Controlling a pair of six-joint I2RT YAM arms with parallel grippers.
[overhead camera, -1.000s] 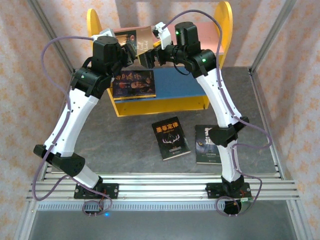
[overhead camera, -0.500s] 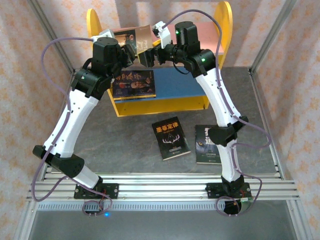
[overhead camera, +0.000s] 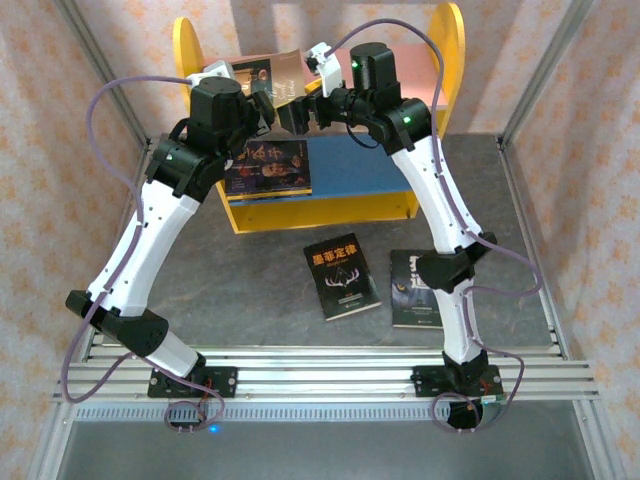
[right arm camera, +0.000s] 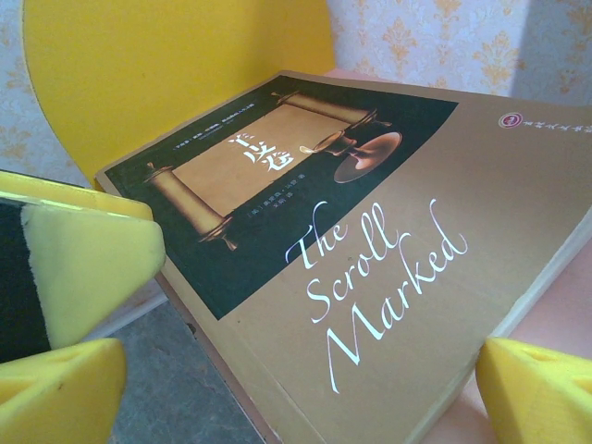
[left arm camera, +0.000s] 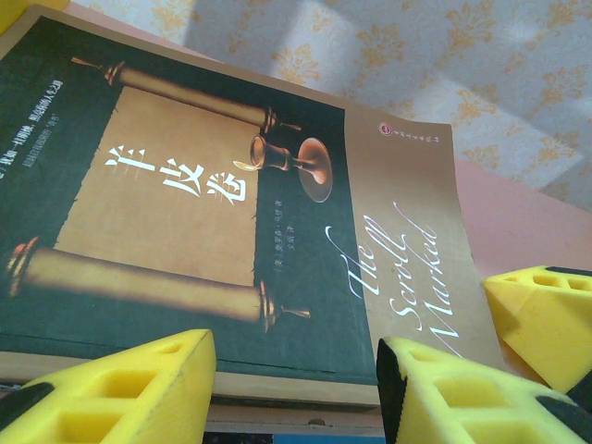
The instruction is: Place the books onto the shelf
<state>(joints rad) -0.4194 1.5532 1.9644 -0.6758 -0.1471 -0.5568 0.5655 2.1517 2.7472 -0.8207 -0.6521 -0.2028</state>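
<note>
Pink shelf board (left arm camera: 518, 231) bears the Scroll Marked book (left arm camera: 231, 213) — placed, I judge — just ahead of the spread left end effector (left arm camera: 291, 375), newly edged nearer, and the spread right end effector (right arm camera: 305, 351).

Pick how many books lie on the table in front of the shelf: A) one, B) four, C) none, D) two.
D: a centre book and a right book lie flat on the table, short of the shelf.

Left arm (overhead camera: 160, 215) edged rightward toward the shelf (overhead camera: 452, 50).
</note>
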